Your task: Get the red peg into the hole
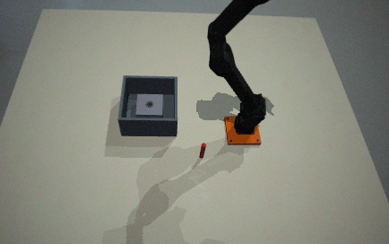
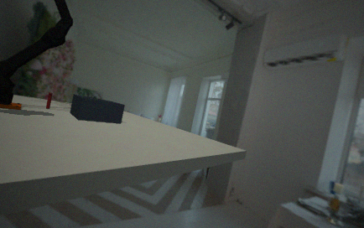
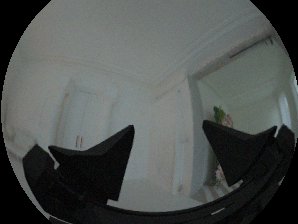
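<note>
The red peg point(image 1: 203, 151) point(image 2: 49, 101) stands upright on the table, between the box and the orange base of the arm. The open dark box point(image 1: 148, 127) point(image 2: 98, 110) stands to the left of the arm in the top view. On its floor lies a light plate point(image 1: 142, 109) with a dark round hole near its middle. My gripper point(image 3: 169, 126) is open, its two black fingers wide apart with nothing between them. It is out of frame in the top and exterior views, high up and well away from the peg. The wrist view shows only walls and ceiling beyond the fingers.
The arm's orange base plate point(image 1: 231, 137) point(image 2: 16, 106) sits right of the peg in the top view. The arm rises from it toward the top edge of that view. Shadows of arm and box fall on the table point(image 1: 287, 193) point(image 2: 138, 147).
</note>
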`<move>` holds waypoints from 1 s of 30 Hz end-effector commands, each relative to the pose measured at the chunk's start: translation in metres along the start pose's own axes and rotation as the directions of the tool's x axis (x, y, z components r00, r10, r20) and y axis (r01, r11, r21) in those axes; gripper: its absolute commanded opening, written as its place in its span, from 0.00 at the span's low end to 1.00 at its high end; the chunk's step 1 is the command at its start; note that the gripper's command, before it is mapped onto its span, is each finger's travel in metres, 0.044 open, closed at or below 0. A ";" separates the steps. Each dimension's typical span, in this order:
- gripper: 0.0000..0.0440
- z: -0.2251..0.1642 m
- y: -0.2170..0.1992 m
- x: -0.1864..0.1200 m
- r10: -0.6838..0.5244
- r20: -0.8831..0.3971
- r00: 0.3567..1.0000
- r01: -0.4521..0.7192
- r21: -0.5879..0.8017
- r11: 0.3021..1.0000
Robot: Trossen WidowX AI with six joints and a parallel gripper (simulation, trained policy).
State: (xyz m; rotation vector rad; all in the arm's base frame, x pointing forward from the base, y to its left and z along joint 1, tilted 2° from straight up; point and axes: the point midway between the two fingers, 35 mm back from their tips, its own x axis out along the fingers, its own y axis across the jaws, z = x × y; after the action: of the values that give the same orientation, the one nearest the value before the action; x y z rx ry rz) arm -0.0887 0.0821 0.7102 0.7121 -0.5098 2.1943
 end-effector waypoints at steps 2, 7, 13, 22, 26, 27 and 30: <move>0.99 -0.001 -0.007 -0.003 -0.029 -0.008 1.000 0.029 -0.005 1.000; 1.00 -0.010 -0.020 -0.011 -0.100 -0.051 0.994 0.100 -0.014 0.995; 1.00 -0.032 -0.030 -0.020 -0.190 -0.131 0.973 0.188 -0.031 0.982; 1.00 -0.102 -0.039 -0.025 -0.325 -0.332 0.886 0.306 -0.109 0.946; 1.00 -0.148 -0.050 -0.030 -0.393 -0.446 0.804 0.369 -0.145 0.918; 1.00 -0.158 -0.054 -0.032 -0.411 -0.472 0.780 0.387 -0.152 0.910; 1.00 -0.187 -0.066 -0.042 -0.459 -0.540 0.706 0.445 -0.167 0.880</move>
State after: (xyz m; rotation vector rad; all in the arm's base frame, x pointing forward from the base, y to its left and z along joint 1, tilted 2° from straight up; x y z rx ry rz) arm -0.0778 0.1891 0.5727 0.1703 -0.1070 1.8308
